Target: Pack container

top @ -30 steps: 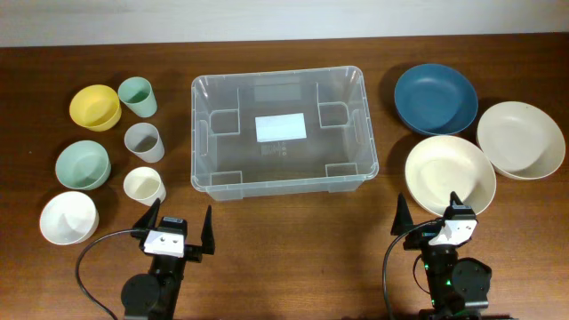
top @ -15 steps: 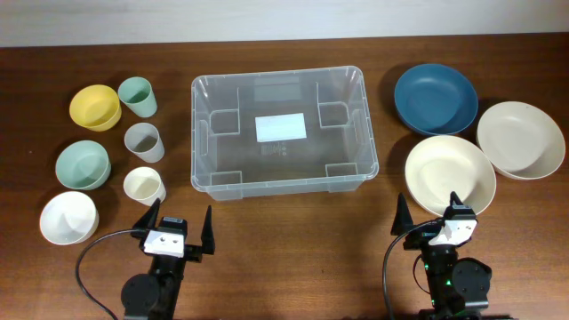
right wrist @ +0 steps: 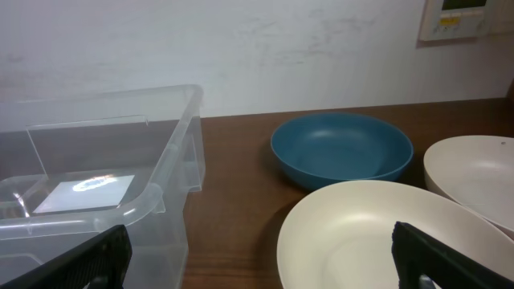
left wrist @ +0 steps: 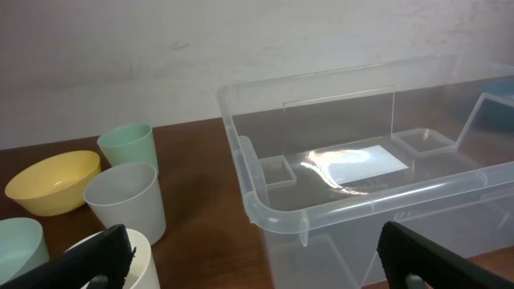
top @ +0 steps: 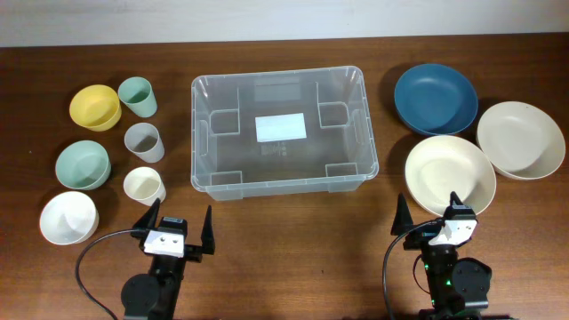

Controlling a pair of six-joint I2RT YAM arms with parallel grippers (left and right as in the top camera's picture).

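Observation:
The container (top: 198,133), a large clear plastic bin with a white label on its base, stands empty at the table's middle; it also shows in the left wrist view (left wrist: 265,213) and the right wrist view (right wrist: 173,152). My left gripper (top: 179,230) is open and empty near the front edge, just in front of a cream cup (top: 143,186). My right gripper (top: 429,216) is open and empty, just in front of a cream bowl (top: 449,174), which also shows in the right wrist view (right wrist: 361,233).
Left of the bin stand a yellow bowl (top: 95,107), a green bowl (top: 83,164), a white bowl (top: 68,218), a green cup (top: 138,96) and a grey cup (top: 143,141). Right of it lie a blue bowl (top: 435,98) and a beige bowl (top: 520,139).

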